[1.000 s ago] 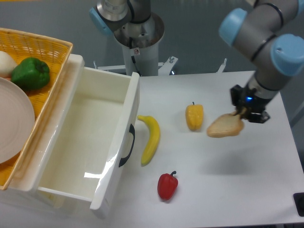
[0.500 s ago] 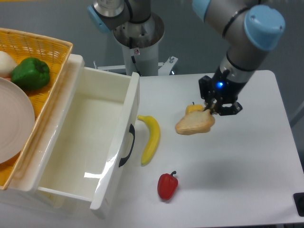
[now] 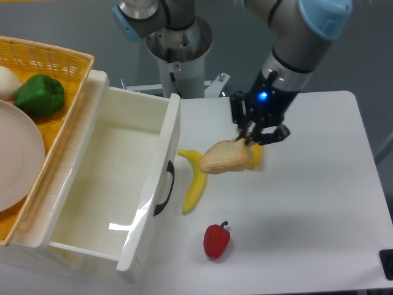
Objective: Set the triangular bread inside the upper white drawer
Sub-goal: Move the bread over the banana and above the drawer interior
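The triangular bread [image 3: 224, 158], a golden-tan wedge, hangs in the air above the table between the banana and the yellow pepper. My gripper [image 3: 249, 141] is shut on its right end, pointing down from the arm at upper right. The upper white drawer [image 3: 116, 178] stands pulled open at the left, its deep cream-white inside bare, with a dark curved handle [image 3: 166, 187] on the front panel. The bread is to the right of the drawer's front panel, apart from it.
A banana [image 3: 195, 179] lies just right of the drawer front. A yellow bell pepper [image 3: 256, 157] is partly hidden behind the bread. A red pepper [image 3: 216, 240] sits nearer the front. A yellow wicker basket [image 3: 52, 92] with a green pepper [image 3: 39, 94] and a plate [image 3: 18, 163] is far left.
The gripper has carried the bread leftward, from the table's right side past the yellow pepper to just beside the banana. Nothing else moved.
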